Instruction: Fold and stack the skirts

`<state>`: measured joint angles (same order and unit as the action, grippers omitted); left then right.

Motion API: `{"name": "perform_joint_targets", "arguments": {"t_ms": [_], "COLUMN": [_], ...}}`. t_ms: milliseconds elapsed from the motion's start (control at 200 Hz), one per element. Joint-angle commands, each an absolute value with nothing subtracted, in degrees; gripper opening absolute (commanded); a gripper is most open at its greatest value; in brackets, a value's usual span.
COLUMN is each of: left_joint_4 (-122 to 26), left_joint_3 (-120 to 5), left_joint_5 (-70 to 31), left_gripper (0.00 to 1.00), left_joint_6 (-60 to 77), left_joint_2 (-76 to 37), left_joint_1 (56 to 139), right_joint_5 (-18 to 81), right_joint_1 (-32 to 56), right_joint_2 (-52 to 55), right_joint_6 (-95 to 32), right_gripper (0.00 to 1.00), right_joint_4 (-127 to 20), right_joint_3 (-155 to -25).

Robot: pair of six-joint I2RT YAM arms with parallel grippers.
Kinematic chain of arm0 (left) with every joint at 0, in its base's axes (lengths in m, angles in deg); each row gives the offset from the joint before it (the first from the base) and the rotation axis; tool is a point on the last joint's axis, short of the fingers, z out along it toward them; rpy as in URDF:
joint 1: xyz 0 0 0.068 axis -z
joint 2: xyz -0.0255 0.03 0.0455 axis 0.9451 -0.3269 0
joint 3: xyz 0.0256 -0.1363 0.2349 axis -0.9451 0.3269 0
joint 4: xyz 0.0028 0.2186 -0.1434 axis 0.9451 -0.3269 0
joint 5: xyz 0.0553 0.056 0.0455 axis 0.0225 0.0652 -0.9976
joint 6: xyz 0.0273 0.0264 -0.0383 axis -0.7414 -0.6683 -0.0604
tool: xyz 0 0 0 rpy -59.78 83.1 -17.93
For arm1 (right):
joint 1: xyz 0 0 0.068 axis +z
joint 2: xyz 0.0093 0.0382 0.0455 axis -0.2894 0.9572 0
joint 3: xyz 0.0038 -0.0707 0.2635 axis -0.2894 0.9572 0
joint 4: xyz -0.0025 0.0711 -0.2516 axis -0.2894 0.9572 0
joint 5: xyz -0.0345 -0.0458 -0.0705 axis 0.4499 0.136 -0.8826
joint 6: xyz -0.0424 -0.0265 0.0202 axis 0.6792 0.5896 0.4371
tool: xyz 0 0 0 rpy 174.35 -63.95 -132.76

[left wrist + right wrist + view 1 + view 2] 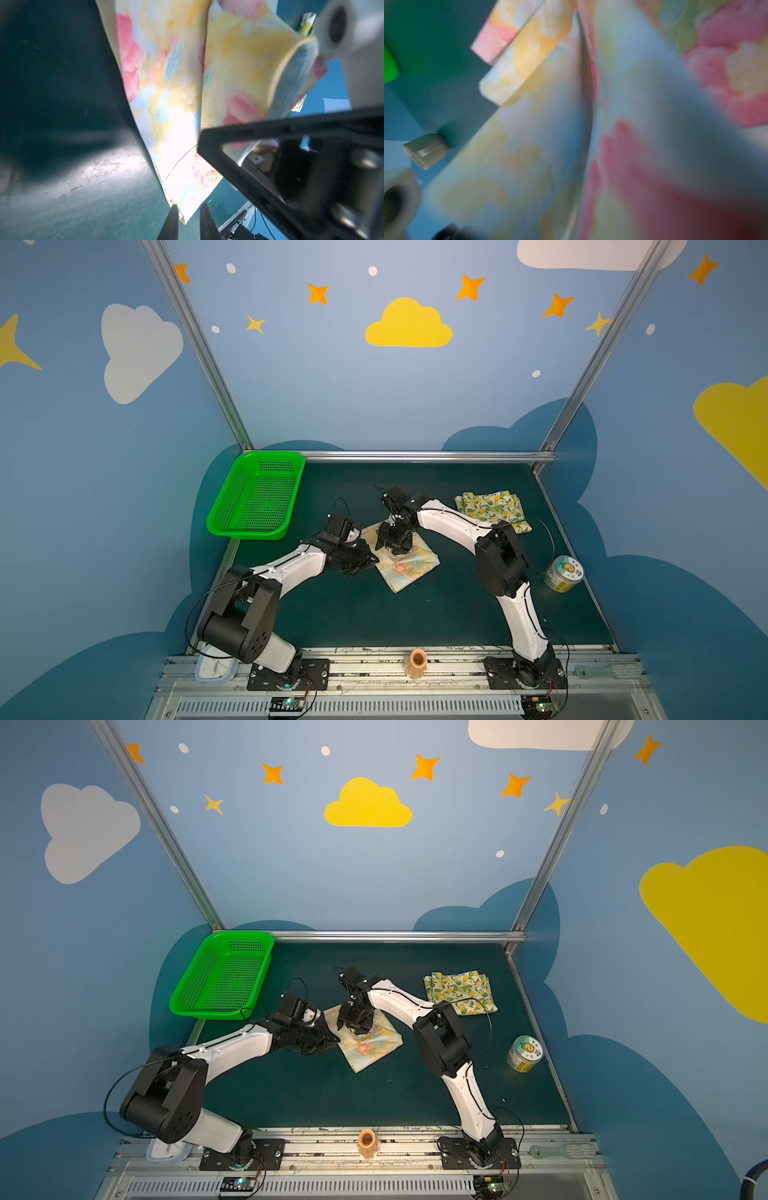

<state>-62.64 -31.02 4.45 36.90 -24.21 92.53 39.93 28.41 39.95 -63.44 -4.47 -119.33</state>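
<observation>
Floral skirt (409, 568) lay mid-desk (415, 614), partly folded, with layered edges showing in both wrist views. Lemon skirt (492, 506) sat already folded at the far right of the desk, well apart, probably as the base of the stack. Green basket (274, 454) stood far left, with nothing in it.

Left end effector (190, 219) sat low at the floral skirt's left corner. Its fingertips (172, 220) were slightly apart with the cloth lying below them. No clear pinch was visible; it was likely there to pin or catch that corner so the cloth wouldn't slide.

Right end effector (395, 545) pointed down at a slant onto the middle of the floral skirt. The right wrist view was all blurred cloth, so I couldn't tell if its jaws were apart or together, nor whether it held fabric.

Pose: left arm stretched low and nearly flat across the desk with the wrist angled inward. Right arm was bent high at the elbow, its forearm reaching across the middle and the wrist slanted down.
</observation>
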Motion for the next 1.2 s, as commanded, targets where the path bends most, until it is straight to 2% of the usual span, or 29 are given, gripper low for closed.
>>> {"name": "perform_joint_targets", "arguments": {"t_ms": [0, 501, 731, 816, 956, 1196], "left_joint_4": [-64.5, -62.6, -63.0, -62.7, -61.7, -61.5], "left_joint_3": [-32.0, -35.2, -37.7, -38.2, -38.3, -39.5], "left_joint_5": [3.4, 3.0, 2.8, 2.4, 2.2, 3.6], "left_gripper": [0.21, 0.21, 0.24, 0.32, 0.39, 0.38], "left_joint_6": [36.6, 37.7, 37.6, 38.2, 39.6, 40.0], "left_joint_2": [-23.5, -28.3, -31.7, -33.0, -34.8, -37.0], "left_joint_1": [91.9, 89.7, 88.8, 88.1, 86.1, 84.5], "right_joint_5": [42.0, 44.4, 44.8, 45.6, 46.4, 45.1], "right_joint_1": [28.7, 28.9, 26.6, 25.6, 25.0, 25.1], "right_joint_2": [36.2, 27.9, 24.5, 25.5, 28.6, 32.3], "right_joint_6": [-65.1, -67.1, -63.7, -62.3, -59.2, -55.6], "right_gripper": [0.59, 0.58, 0.51, 0.50, 0.44, 0.30], "right_joint_4": [-5.2, -7.8, -6.4, -5.9, -5.6, -4.5], "right_joint_3": [-118.5, -111.6, -109.5, -109.5, -110.4, -111.3]}}
